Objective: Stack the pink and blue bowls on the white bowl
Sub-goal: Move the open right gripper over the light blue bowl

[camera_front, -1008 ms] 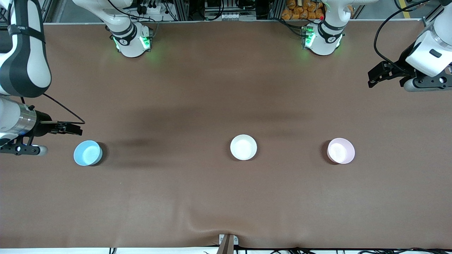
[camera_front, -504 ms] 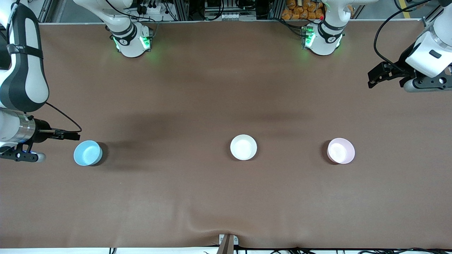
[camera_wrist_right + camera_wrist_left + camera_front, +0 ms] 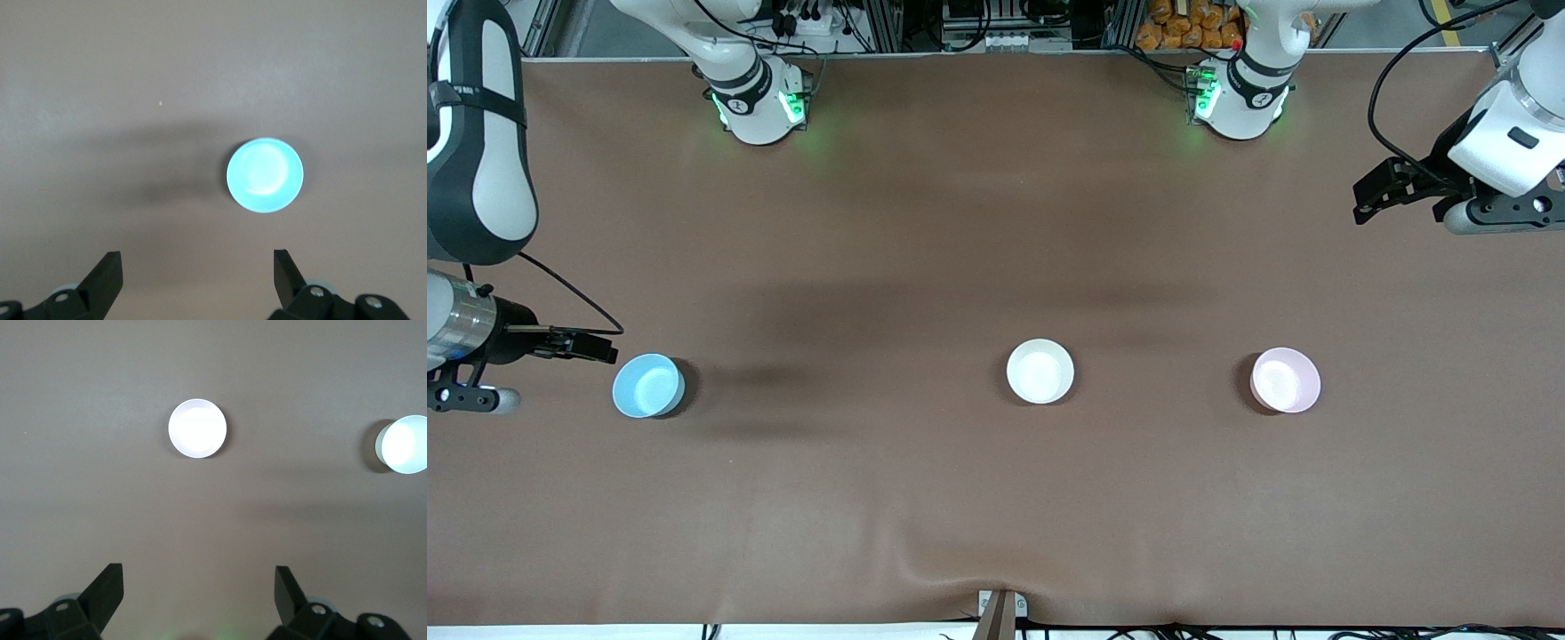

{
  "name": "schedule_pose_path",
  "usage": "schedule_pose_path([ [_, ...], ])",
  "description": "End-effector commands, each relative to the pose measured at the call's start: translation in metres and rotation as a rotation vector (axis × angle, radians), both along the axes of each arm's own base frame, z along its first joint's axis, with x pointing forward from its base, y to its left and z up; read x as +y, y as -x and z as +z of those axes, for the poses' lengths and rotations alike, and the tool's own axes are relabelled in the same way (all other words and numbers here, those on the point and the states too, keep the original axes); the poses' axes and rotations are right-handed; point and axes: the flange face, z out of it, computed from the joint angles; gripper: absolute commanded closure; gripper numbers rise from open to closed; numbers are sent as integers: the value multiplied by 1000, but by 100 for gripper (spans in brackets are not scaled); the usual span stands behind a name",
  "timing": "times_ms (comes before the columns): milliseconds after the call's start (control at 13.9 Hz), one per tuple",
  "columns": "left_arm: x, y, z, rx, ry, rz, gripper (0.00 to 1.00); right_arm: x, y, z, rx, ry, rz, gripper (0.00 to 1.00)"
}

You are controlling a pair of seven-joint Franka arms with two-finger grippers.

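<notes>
The brown table (image 3: 996,498) carries three bowls in a row, all upright, all empty, well apart from one another.

The right arm has been drawing back toward its own end of the table over the last second. Its gripper (image 3: 591,347) now hangs up in the air off the edge of the blue bowl (image 3: 647,385), where a moment ago it stood closer over the rim. Its wrist view shows both fingers (image 3: 107,280) spread as wide as they go, nothing between them, and the blue bowl well out ahead of the fingertips. I'd guess it is lining up an approach, not yet going for a grasp.

The left arm waits, unmoved, its gripper (image 3: 1376,191) high over its end of the table, fingers (image 3: 107,590) likewise wide apart and empty. From there the pink bowl (image 3: 1285,380) sits below it, toward the middle of the table and toward the front camera. The white bowl (image 3: 1040,371) lies farther along the row, between the other two bowls, nearer the pink one.

Nothing is stacked yet; both placements remain to be done.
</notes>
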Motion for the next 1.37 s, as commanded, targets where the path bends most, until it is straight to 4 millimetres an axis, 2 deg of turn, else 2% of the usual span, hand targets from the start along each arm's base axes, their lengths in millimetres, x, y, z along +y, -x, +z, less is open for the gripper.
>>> schedule_pose_path([
  [0, -1, -1, 0, -6, 13, -2, 0, -3, -10, 7, -82, 1, -22, 0],
  [216, -3, -5, -3, -7, 15, 6, 0, -11, -12, 7, -96, 7, -32, 0],
  [504, -1, -6, -3, -13, 9, 6, 0, -27, -12, 16, -114, 15, -51, 0],
  [864, 2, -8, -6, -7, 5, 4, 0, -32, -11, 20, -117, 14, -61, 0],
  [1008, 8, -20, -26, 9, 2, 13, 0, -31, -11, 22, -117, 14, -59, 0],
  [1081, 20, -33, -42, 9, 1, 33, 0, -31, -11, 25, -123, 13, -60, 0],
  [1225, 50, -64, -87, -3, 12, 70, 0, -32, -10, 20, -113, 9, -65, 0],
  [1297, 52, -78, -112, 2, 17, 75, 0, -33, -10, 20, -114, 10, -58, 0],
])
